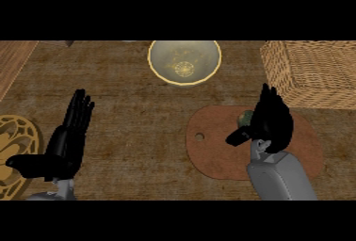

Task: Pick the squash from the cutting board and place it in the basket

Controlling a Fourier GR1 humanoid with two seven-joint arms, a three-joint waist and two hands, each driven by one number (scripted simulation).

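Right hand (272, 120) over cutting board (215, 155), fingers covering squash (245, 116); grip cannot be told. Left hand (69, 134) open, resting. Basket (313, 70) upper right.

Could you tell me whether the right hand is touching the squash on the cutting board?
Cannot tell. In the head view the right hand overlaps the squash on the cutting board, hiding any contact or gap.

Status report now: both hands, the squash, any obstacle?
Left hand open, resting. Right hand over squash on cutting board, grasp unclear. Basket path free.
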